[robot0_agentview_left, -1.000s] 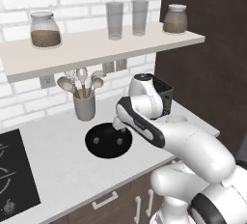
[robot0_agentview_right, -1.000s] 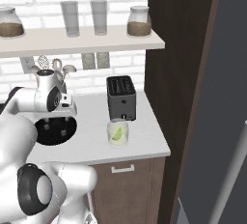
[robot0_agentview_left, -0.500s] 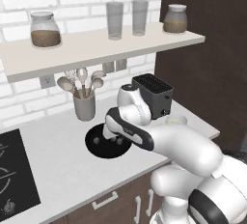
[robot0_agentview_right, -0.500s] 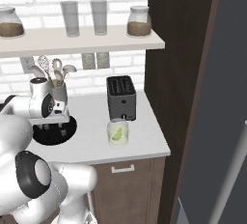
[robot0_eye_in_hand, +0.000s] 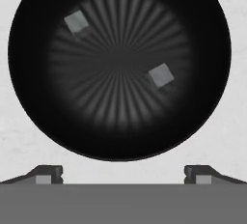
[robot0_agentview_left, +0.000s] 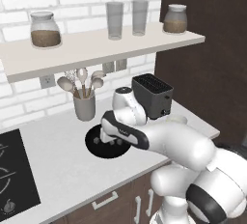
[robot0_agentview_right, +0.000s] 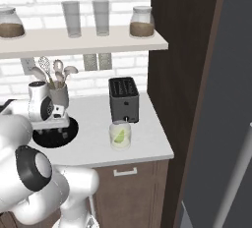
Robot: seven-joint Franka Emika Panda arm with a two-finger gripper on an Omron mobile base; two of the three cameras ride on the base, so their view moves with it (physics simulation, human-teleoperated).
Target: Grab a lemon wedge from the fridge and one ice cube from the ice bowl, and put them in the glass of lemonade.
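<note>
My gripper (robot0_eye_in_hand: 124, 175) hangs open just above the ice bowl (robot0_eye_in_hand: 119, 126), a wide black bowl on the white counter, and looks straight down into it. Two pale grey ice cubes lie inside, one (robot0_eye_in_hand: 76, 22) at the upper left and one (robot0_eye_in_hand: 161, 75) right of centre. Neither cube is between the fingertips. From the base I see the hand (robot0_agentview_left: 113, 140) low over the bowl (robot0_agentview_left: 96, 149). The glass of lemonade (robot0_agentview_right: 120, 135) stands in front of the toaster with a yellow-green lemon wedge (robot0_agentview_right: 118, 136) inside it. The grey fridge (robot0_agentview_right: 224, 104) rises at the far right.
A black toaster (robot0_agentview_right: 123, 99) stands right of the bowl and a grey utensil cup (robot0_agentview_left: 85, 107) just behind it. A dark cooktop (robot0_agentview_left: 12, 179) lies to the left. The shelf (robot0_agentview_left: 96, 47) above carries two jars and two tall glasses. The counter edge runs close in front.
The arm has swung left, away from the toaster, and the hand has come down over the black bowl. The jaws have stayed open.
</note>
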